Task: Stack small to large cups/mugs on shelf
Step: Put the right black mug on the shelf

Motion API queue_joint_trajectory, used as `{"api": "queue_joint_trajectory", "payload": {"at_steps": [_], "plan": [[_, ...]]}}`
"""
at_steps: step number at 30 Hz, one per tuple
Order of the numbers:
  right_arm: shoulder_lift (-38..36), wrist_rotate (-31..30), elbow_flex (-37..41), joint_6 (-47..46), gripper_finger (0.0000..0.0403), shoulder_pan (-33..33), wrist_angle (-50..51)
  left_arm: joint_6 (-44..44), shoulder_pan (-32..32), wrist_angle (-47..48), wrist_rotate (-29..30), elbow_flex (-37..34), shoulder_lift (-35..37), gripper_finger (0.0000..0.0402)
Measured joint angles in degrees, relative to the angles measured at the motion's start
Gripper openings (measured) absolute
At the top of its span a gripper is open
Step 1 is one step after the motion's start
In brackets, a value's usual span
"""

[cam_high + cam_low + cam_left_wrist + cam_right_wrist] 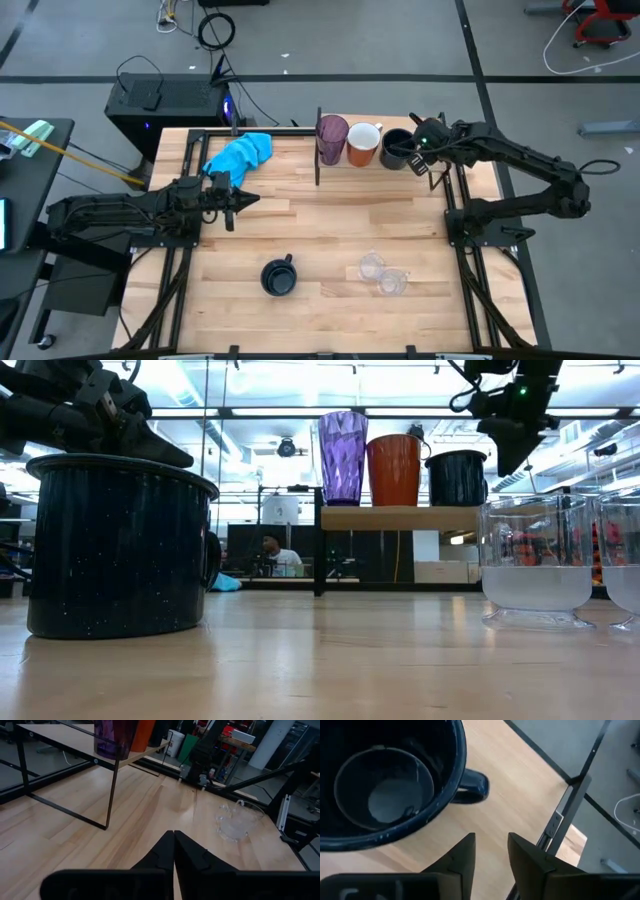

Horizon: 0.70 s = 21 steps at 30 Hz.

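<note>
Both arms out: my right gripper [491, 851], fingers apart, hovers beside navy mug [385, 780] on shelf [300, 150]; left gripper [173, 851] pressed together, well above table [320, 230].

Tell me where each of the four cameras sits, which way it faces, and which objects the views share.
High: overhead, straight down; both arms, shelf, left gripper, right gripper.
Low: table height, looking level past the near navy mug and clear cups.
Left wrist: looks past shut fingers across the table.
Right wrist: looks down onto the shelved navy mug, fingers apart.
Shared: purple tumbler and orange mug appear in high, low, left wrist.
</note>
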State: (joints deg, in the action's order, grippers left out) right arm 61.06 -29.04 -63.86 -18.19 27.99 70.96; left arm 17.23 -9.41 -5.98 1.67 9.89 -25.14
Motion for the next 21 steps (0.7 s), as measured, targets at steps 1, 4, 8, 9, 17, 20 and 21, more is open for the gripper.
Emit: {"api": "queue_joint_trajectory", "payload": {"at_steps": [1, 4, 8, 9, 17, 20, 21], "plan": [[0.0, 0.1, 0.0, 0.7, 0.0117, 0.4, -0.4, 0.0, 0.0, 0.0, 0.0, 0.0, 0.0, 0.0014], [0.0, 0.2, 0.0, 2.7, 0.0108, 0.9, -2.3, 0.0, 0.0, 0.0, 0.0, 0.0, 0.0, 0.0016], [0.0, 0.1, 0.0, 5.6, 0.0098, 0.9, -5.4, -0.2, 0.0, 0.0, 0.0, 0.0, 0.0, 0.0022], [0.0, 0.1, 0.0, 6.4, 0.0096, 0.9, -6.1, -0.5, 0.0, 0.0, 0.0, 0.0, 0.0, 0.0023], [0.1, -0.5, 0.0, 7.9, 0.0081, 2.9, -7.9, -0.5, 0.0, 0.0, 0.0, 0.0, 0.0, 0.0019], [0.1, -0.5, 0.0, 8.1, 0.0077, 3.2, -9.1, -0.5, 0.0, 0.0, 0.0, 0.0, 0.0, 0.0015], [0.1, -0.5, 0.0, 8.3, 0.0075, 3.2, -9.7, -0.5, 0.0, 0.0, 0.0, 0.0, 0.0, 0.0014]]}}
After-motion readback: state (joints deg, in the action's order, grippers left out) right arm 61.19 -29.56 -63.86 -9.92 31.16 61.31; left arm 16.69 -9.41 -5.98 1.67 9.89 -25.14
